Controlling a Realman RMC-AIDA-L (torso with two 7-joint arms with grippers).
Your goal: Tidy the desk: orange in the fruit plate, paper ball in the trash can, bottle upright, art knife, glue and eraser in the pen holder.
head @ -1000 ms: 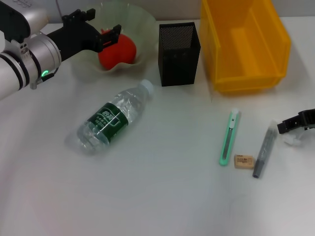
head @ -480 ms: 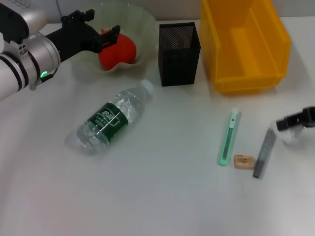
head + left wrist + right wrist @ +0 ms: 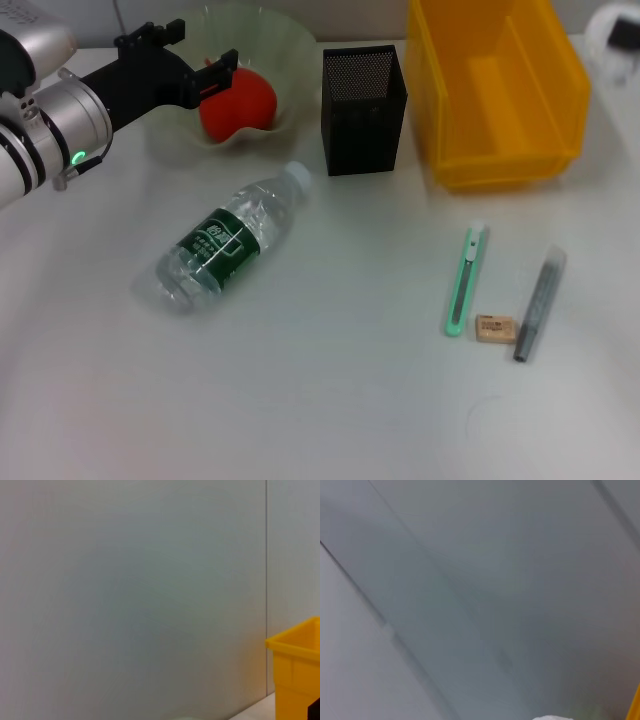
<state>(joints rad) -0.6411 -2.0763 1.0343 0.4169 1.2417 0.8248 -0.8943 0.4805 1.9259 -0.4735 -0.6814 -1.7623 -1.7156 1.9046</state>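
The left gripper (image 3: pixel 195 62) hovers open over the round orange fruit (image 3: pixel 238 101) (inside the pale green scalloped plate (image 3: pixel 270 45)); the right gripper's (image 3: pixel 624 32) grip is blurred, so it cannot be told.

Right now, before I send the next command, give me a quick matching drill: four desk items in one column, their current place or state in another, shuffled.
Items:
1. round orange fruit
2. clear plastic water bottle
3. green art knife
4. black mesh pen holder

States:
A. standing beside the yellow bin
B. lying on its side
C. in the pale green fruit plate
D. flat on the desk beside the small tan eraser

Pairs: 1-C, 2-B, 3-D, 4-A
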